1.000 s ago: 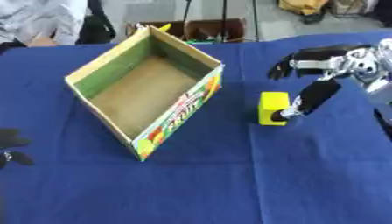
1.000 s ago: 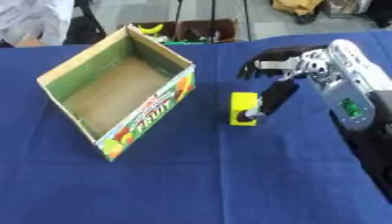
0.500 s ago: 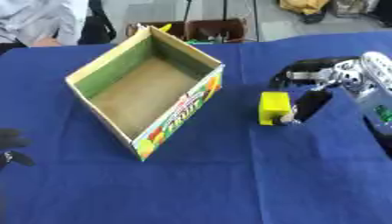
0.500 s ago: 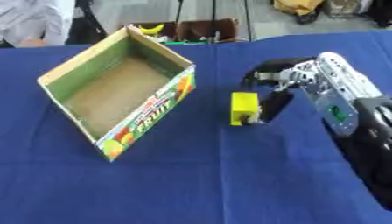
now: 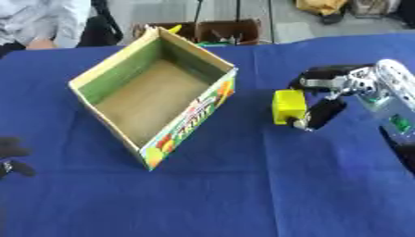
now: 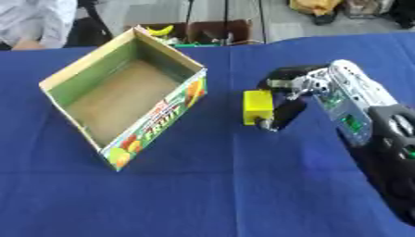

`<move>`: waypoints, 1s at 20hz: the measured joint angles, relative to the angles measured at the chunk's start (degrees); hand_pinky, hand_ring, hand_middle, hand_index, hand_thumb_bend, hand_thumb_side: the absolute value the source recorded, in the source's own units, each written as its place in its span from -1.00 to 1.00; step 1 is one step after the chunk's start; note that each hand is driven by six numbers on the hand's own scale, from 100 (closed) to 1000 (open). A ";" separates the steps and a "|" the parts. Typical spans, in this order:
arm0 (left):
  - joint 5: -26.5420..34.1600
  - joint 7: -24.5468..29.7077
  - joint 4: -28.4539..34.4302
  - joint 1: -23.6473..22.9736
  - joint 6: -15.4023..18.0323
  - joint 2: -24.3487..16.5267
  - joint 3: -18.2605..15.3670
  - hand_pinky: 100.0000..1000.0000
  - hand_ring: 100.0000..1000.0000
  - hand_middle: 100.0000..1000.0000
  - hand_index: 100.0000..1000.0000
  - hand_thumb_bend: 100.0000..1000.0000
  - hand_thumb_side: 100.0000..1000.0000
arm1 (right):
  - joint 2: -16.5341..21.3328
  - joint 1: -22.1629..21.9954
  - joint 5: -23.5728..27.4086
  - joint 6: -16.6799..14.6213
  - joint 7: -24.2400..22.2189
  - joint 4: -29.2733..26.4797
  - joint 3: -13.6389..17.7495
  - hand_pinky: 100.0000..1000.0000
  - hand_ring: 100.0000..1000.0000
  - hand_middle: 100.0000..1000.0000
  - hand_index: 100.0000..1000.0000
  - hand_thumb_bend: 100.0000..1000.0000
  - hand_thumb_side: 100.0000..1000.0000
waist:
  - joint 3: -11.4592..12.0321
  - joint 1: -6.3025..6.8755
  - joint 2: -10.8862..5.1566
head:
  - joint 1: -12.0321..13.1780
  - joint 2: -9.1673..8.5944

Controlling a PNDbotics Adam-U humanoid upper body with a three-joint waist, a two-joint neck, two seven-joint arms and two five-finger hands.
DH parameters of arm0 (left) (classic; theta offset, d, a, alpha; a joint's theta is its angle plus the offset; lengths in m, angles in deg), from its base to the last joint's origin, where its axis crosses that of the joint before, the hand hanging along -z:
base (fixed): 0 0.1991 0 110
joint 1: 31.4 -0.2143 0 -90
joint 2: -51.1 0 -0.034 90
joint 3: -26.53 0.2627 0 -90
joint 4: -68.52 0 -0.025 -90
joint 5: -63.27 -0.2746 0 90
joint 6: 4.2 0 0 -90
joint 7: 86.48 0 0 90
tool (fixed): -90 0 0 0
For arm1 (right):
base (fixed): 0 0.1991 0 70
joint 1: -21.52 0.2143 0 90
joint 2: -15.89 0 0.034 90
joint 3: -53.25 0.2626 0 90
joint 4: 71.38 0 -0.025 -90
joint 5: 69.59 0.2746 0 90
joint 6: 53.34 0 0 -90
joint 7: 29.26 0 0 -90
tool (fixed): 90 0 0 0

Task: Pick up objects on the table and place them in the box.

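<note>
Right hand (image 5: 328, 99) is curled around the yellow block (image 5: 288, 106), thumb low and fingers over its top, gripping for transfer. The box (image 5: 154, 95) stands open alongside on the surface (image 5: 243, 185). Left hand (image 5: 12, 155) idles at the lower left; its finger state cannot be told.

The left hand (image 5: 11, 155) is cut off at the edge — its fingers unreadable.

Materials and finishes as observed.
The table (image 5: 243, 194) is covered by a blue cloth, matt, with soft creases noted. The box (image 5: 154, 99) is made of cardboard: a dull brown floor, green matt inner walls, and a printed outer face with a slight sheen. The yellow block (image 5: 288, 106) is seen as smooth and plain, probably plastic. The right hand (image 6: 285, 99) is built of black matt parts with bright silver metal joints.
</note>
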 measured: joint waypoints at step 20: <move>0.00 0.01 0.00 0.00 -0.03 0.00 0.00 -0.33 0.11 0.12 0.69 -1.00 0.92 | 0.18 1.17 3.01 5.84 6.89 -8.07 2.58 0.43 0.54 -0.04 0.28 -1.00 -0.51 | -0.38 -0.03 0.00 | -0.01 -0.43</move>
